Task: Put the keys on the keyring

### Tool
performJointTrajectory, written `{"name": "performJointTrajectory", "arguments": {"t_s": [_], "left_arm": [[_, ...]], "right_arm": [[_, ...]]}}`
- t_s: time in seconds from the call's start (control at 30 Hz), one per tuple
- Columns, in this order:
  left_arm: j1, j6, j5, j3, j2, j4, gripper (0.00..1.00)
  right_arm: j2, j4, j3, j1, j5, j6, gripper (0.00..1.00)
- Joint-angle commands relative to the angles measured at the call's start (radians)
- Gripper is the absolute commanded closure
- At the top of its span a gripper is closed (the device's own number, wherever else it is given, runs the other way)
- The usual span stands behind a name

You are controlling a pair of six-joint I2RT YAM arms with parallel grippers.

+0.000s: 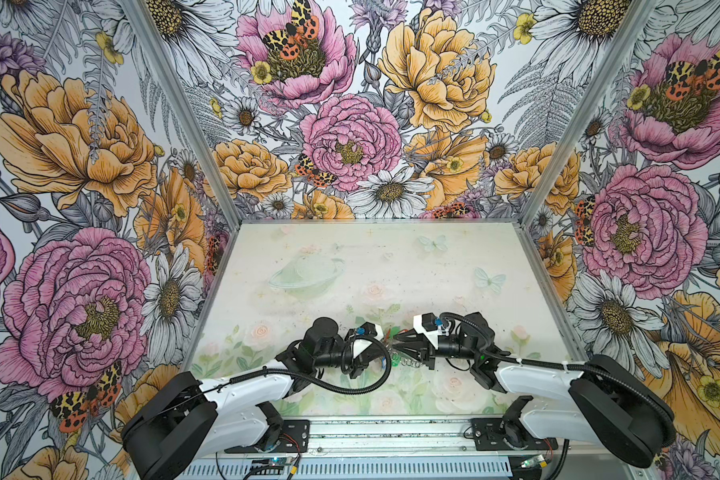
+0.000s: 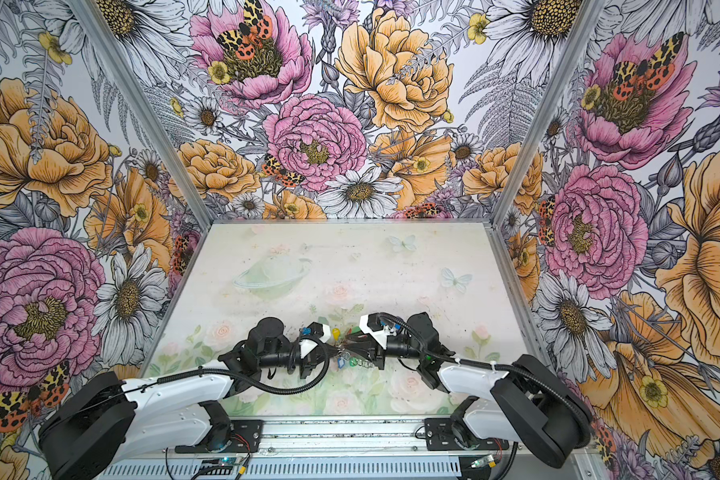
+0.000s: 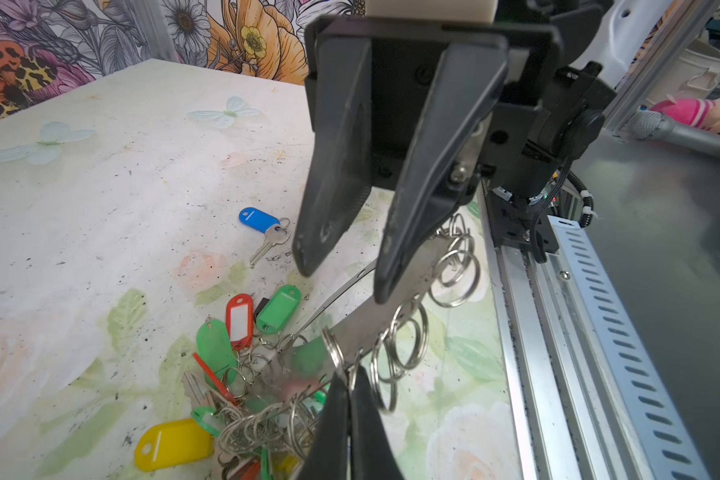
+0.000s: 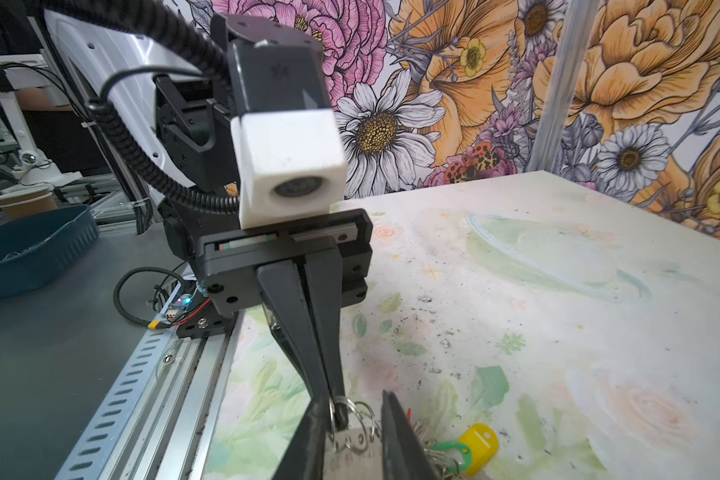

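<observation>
Logged work area crowded toward the near edge of the table (image 1: 391,266), close to the aluminium rail (image 3: 528,332).

Noted a heap of key tags (image 3: 216,349) and tangled split rings (image 3: 262,432) on the mat directly beneath both grippers. Picked out a yellow tag (image 3: 171,442) at the heap's edge, with a red tag (image 3: 239,318) and a green tag (image 3: 278,307) side by side. Saw others half buried.

Found a blue tag (image 3: 258,219) with a metal key (image 3: 269,245) well apart from the heap. Spotted a dark blue bin (image 4: 30,245) and a paper cup (image 4: 26,203) beyond the rail, off the table.

In both top views, found the gripper bodies and the left arm's corrugated cable (image 1: 350,388) hiding most of the keyring, with only a few tags peeking out.

Found the keyring (image 3: 408,282) tilted between the two grippers, tips nearly meeting, its lower part lost among the heap.

Recorded left gripper (image 4: 336,409) pinched tight on the keyring's fringed edge, a small ring caught at its tips. Recorded right gripper (image 3: 344,274) with fingers parted astride the band, one finger (image 3: 391,257) against or just beside it and the other clear. Could not tell actual contact.
</observation>
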State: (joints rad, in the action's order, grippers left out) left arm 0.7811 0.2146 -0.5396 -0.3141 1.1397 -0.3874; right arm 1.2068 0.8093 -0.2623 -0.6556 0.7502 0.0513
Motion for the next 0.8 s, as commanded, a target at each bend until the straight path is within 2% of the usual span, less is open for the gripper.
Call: {"name": "performJointTrajectory", "arguments": {"t_s": [0.0,0.13,0.27,0.4,0.57,0.77], "left_arm": [[0.011,0.044,0.064,-0.039,-0.014,-0.004,1.00],[0.047,0.081,0.152,-0.052,-0.004,0.024,1.00],[0.068,0.108,0.229,-0.051,-0.017,0.033,1.00],[0.068,0.107,0.266,-0.046,-0.034,0.033,1.00],[0.067,0.079,0.248,-0.048,-0.016,0.033,1.00],[0.089,0.072,0.236,-0.042,-0.002,0.033,1.00]], "right_arm": [[-0.080,-0.160,0.004,-0.009,-0.119,-0.046,0.74],[-0.125,-0.320,-0.025,-0.044,-0.220,-0.072,0.73],[-0.130,-0.404,-0.041,-0.069,-0.310,-0.076,0.72],[-0.130,-0.430,-0.037,-0.100,-0.315,-0.066,0.73],[-0.126,-0.430,-0.026,-0.186,-0.336,-0.058,0.73],[-0.130,-0.392,-0.009,-0.197,-0.392,-0.034,0.72]]}}
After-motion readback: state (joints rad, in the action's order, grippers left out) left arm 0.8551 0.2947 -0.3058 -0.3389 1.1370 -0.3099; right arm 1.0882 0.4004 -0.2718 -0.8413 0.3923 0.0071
